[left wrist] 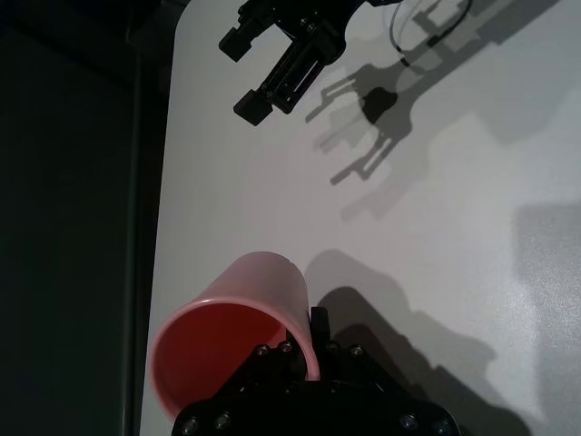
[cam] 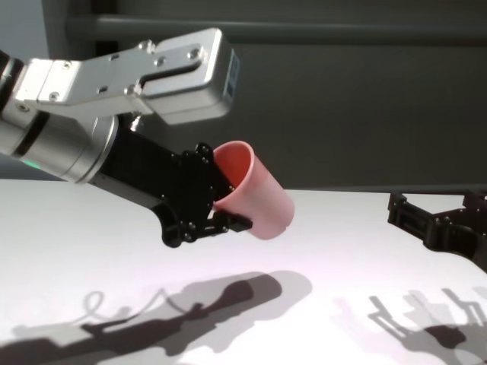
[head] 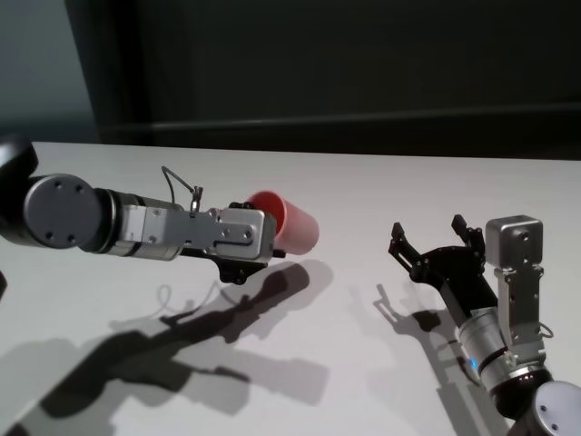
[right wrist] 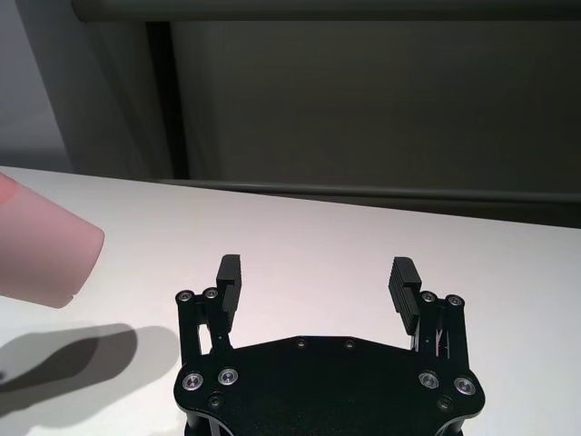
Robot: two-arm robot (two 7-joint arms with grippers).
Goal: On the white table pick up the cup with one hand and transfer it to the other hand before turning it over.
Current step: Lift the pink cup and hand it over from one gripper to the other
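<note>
Above the surface (head: 381,191), left of centre, the left claw (cam: 221,205) grips the cup (cam: 255,194) by its rim, one finger inside and the rest outside. The cup hangs on its side, clear of the surface, base pointing right, likely so its wall is free for the taking. Well apart on the right, the right claw (right wrist: 318,282) hovers with jaws spread wide and empty, facing the back of the table with the cup off to its left, apparently ready to receive it.
</note>
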